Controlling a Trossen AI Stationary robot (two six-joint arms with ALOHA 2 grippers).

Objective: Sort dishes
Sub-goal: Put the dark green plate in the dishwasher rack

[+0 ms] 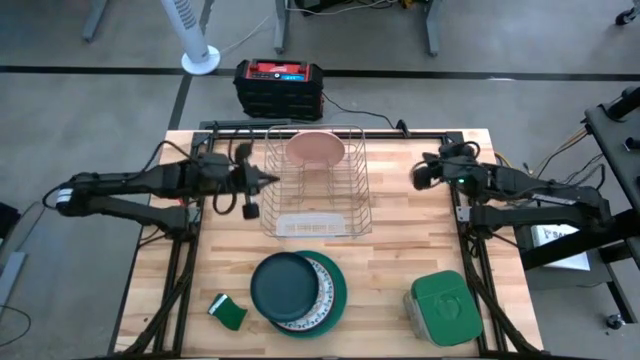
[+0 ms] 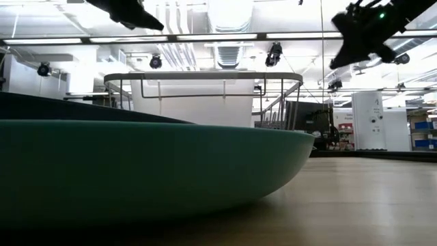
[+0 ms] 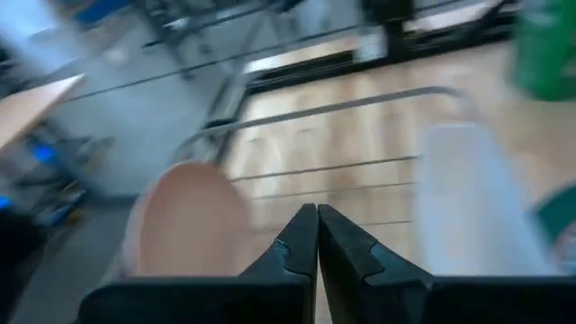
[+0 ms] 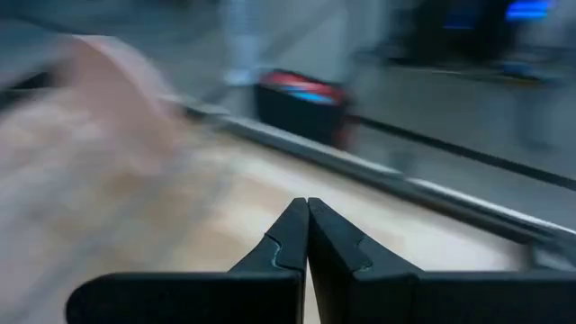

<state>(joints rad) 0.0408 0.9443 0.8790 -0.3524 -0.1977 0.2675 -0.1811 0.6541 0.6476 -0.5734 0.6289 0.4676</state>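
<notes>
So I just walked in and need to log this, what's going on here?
A two-armed robot is sorting dishes. The salmon-pink plate already stands in the wire rack. The other three sit stacked at the table's near edge, the dark teal plate on top. Neither arm holds anything: the left gripper is shut beside the rack, and the right gripper is shut too.

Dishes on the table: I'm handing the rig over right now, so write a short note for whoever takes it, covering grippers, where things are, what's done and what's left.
Left gripper: jaws shut, empty, at the dish rack's left side.
Right gripper: jaws shut, empty, above the table to the right of the rack.
Done: salmon-pink plate stands in the rack's far end.
Left: three plates stacked on the table in front of the rack: dark teal plate on top, patterned white plate under it, bright teal-green plate at the bottom.
Green-lidded container and green sponge lie on the table's near side.
</notes>
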